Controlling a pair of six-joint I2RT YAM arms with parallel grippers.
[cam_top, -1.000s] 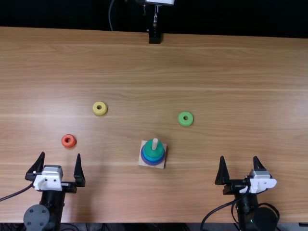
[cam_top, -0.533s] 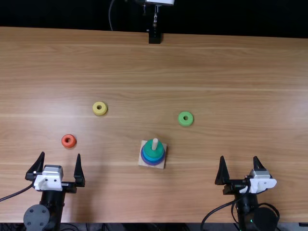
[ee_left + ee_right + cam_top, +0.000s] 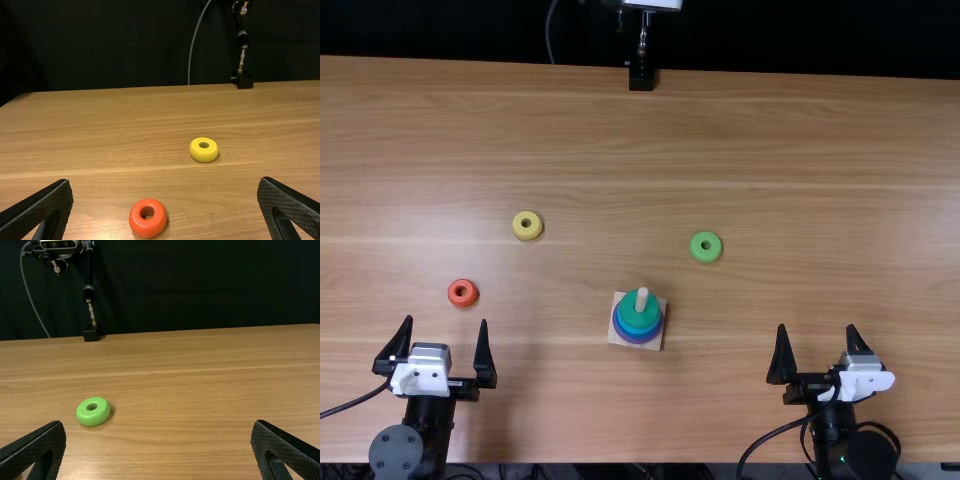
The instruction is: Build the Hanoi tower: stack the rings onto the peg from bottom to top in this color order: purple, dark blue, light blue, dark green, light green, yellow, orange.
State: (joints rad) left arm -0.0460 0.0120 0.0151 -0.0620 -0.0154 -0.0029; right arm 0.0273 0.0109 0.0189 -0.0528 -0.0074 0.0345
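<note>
In the top view my left gripper (image 3: 440,345) stands open at the near left, and my right gripper (image 3: 820,350) is open at the near right. Between them the peg (image 3: 642,297) rises from a square wooden base (image 3: 648,346). Around it sit purple, dark blue and light blue rings under a dark green ring (image 3: 633,312). Loose on the table lie the orange ring (image 3: 463,293), the yellow ring (image 3: 528,225) and the light green ring (image 3: 706,247). In the left wrist view, the orange ring (image 3: 136,223) is nearer the open left gripper (image 3: 165,207) than the yellow ring (image 3: 210,155). The right wrist view has the light green ring (image 3: 101,415) beyond the open right gripper (image 3: 157,450).
A black stand (image 3: 641,76) is at the table's far edge, with a cable beside it. The wooden table (image 3: 800,150) reaches back to a dark curtain. Cables run beside both arms at the near edge.
</note>
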